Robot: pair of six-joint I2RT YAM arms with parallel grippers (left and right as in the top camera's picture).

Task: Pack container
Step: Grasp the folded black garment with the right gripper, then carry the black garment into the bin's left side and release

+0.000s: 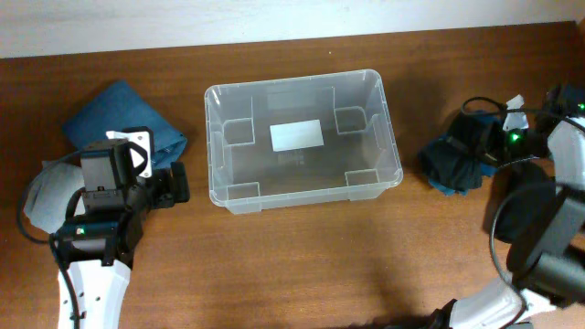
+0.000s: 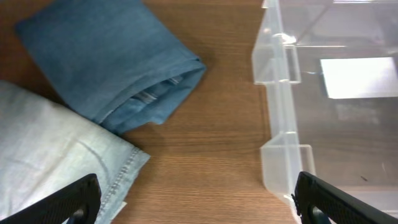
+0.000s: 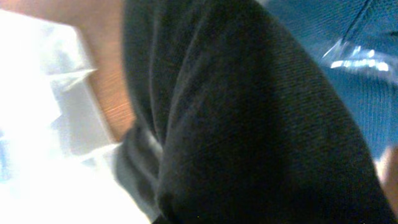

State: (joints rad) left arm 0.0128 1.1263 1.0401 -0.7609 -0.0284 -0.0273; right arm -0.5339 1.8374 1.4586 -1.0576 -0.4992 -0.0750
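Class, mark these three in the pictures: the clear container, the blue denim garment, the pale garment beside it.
clear container (image 1: 302,195), overhead view, front wall.
blue denim garment (image 2: 106,56), left wrist view, middle of the fold.
pale garment (image 2: 50,155), left wrist view, upper face.

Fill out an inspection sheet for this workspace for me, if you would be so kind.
Surface: wooden table, bare around the container.
Job's things: clear container in the centre, upright, holding only a white label on its bottom. Blue garment and pale garment lie to its left, dark garment with blue cloth to its right.
Clutter: nothing seen.
Grippers: left claw open, holding nothing, beside the container. Right claw at the dark garment, jaws hidden.
Cables: black cable by the left arm, another by the right arm.
Surroundings: pale wall beyond the far edge.
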